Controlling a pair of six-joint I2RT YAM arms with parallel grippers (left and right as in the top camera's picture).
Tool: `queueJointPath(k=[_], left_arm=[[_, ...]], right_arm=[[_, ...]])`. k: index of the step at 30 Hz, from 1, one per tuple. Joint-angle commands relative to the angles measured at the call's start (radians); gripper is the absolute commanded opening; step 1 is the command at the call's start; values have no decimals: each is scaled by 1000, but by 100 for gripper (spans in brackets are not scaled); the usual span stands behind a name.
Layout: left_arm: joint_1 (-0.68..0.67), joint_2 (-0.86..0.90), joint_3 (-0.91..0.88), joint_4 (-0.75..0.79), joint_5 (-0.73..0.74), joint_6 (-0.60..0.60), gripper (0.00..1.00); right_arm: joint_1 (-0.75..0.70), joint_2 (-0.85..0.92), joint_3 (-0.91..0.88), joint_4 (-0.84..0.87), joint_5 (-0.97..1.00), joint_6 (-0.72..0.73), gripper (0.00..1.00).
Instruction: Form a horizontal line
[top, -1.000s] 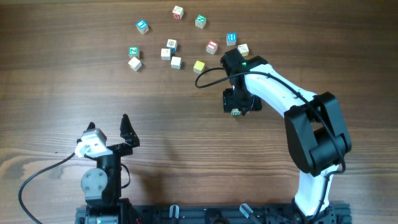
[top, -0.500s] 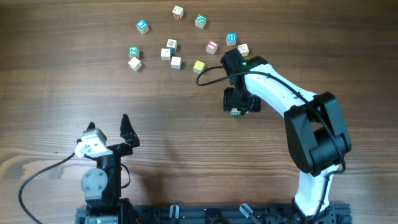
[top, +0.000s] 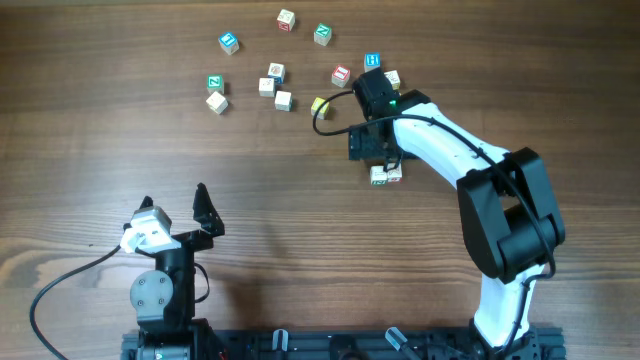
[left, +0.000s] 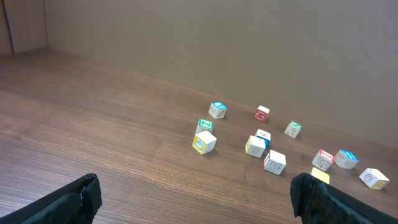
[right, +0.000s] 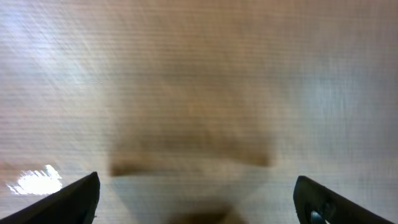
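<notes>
Your left gripper (top: 174, 198) and right gripper (right: 196, 193) gape empty; take each cube (top: 383, 175), likely light and hard, by opposite faces (smooth wood may slip).

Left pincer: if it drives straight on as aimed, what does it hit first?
Probably the grey wall at the back, passing above the nearest pale cube, about centred ahead of the left pincer, green-topped cube just behind. Bare table before them. Depth is unclear: if aimed downward, it meets the table first.
</notes>
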Motion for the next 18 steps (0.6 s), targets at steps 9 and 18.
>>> queueJointPath(k=[9,18], left_arm=[[-3,-7,-4,2,-14,16,100],[-3,-7,-5,2,-13,16,100]], right_arm=[[-42,-22,-6,85,-34,-47,19],[-41,-22,-6,9,-67,-43,24]])
